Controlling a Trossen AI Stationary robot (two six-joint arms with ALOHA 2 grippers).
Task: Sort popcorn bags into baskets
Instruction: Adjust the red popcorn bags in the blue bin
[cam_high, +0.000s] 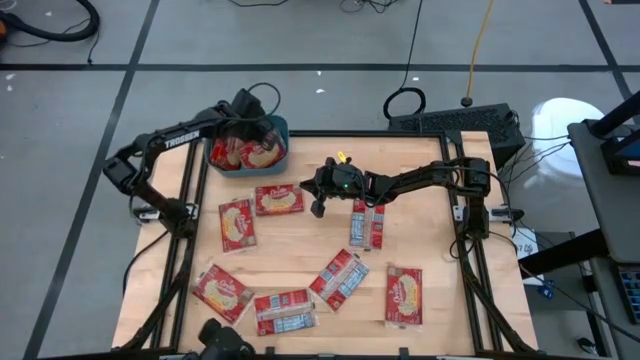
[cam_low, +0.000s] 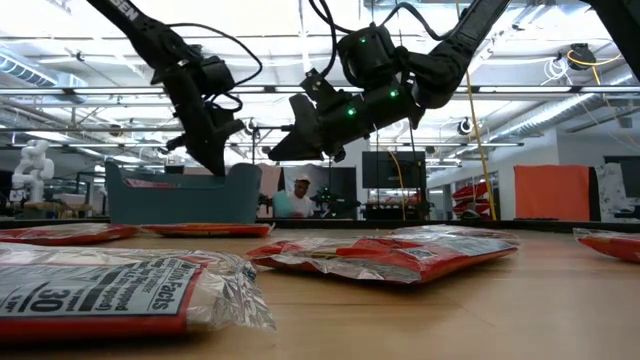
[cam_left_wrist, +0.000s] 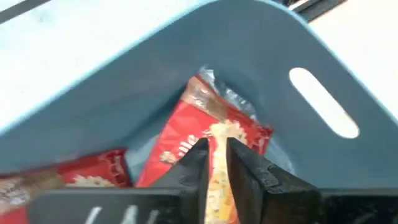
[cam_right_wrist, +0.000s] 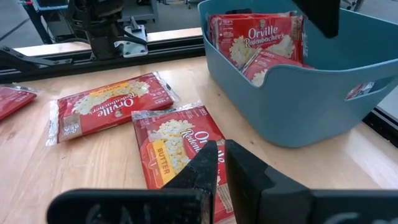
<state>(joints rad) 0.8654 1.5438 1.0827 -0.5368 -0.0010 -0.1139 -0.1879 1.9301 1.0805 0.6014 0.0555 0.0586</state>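
The teal basket (cam_high: 282, 128) stands at the table's far left and holds a few red popcorn bags (cam_high: 250, 152). My left gripper (cam_high: 256, 130) hangs above the basket, pointing steeply down, its fingers (cam_left_wrist: 199, 163) a narrow gap apart with nothing between them. Below it, one bag (cam_left_wrist: 186, 137) leans in a basket corner (cam_left_wrist: 205, 56). My right gripper (cam_high: 318, 205) is shut and hovers near level over the table's middle. It is well above the table, by the right edge of a picture-side-up bag (cam_right_wrist: 174, 137) lying flat beside the basket (cam_right_wrist: 298, 99).
Several more bags lie flat on the table: two near the basket (cam_high: 280, 200) (cam_high: 237, 222), one in the middle (cam_high: 367, 222), others along the near side (cam_high: 340, 278) (cam_high: 404, 296) (cam_high: 285, 310) (cam_high: 222, 292). A black frame edges the table. A person sits in the room beyond (cam_low: 298, 200).
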